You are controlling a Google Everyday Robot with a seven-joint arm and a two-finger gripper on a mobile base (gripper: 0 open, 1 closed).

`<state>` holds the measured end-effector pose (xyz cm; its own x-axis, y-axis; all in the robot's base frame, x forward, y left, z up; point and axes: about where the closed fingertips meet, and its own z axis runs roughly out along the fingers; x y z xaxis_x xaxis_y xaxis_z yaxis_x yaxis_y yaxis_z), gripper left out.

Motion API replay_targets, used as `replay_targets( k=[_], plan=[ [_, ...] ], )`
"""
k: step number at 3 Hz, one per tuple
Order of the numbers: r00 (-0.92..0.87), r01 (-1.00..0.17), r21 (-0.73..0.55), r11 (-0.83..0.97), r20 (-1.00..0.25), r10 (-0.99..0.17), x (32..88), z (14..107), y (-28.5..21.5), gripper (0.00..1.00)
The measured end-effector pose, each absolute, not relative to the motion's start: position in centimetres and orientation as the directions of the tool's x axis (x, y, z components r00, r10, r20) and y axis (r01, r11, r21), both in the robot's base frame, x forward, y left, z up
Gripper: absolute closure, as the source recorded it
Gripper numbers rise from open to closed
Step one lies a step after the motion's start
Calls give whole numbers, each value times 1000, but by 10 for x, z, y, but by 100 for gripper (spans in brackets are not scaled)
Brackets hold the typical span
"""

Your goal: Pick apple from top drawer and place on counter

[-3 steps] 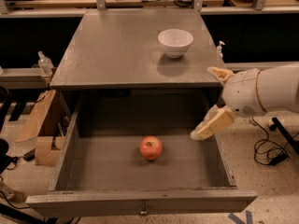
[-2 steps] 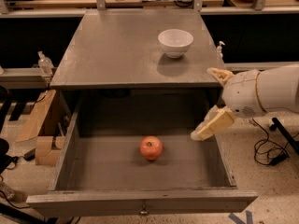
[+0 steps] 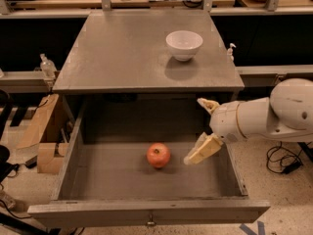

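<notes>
Since a moment earlier, my jaws had sunk lower and shifted left, down from the desk's edge and into the right side of the open top drawer (image 3: 107,177). They stood apart, clamped on nothing: the upper finger (image 3: 208,104) sat just under the front right corner of the desk (image 3: 127,53), and the lower finger (image 3: 204,150) hung over the drawer floor. My white arm (image 3: 259,119) reached in from the right, across the drawer's side wall.

The apple (image 3: 158,155) had not shifted. It lay on the drawer floor near the middle, to the left of my lower finger, near it but not touching. A white bowl (image 3: 184,44) stood upright on the desk, toward its back right part, well apart from the apple.
</notes>
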<state>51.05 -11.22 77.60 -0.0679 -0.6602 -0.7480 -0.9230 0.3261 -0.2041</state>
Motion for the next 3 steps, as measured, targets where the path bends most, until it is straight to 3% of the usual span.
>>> replay_targets(
  k=[3],
  plan=[
    [-103, -958, -105, 267, -745, -659, 512, 635, -64, 0]
  ],
)
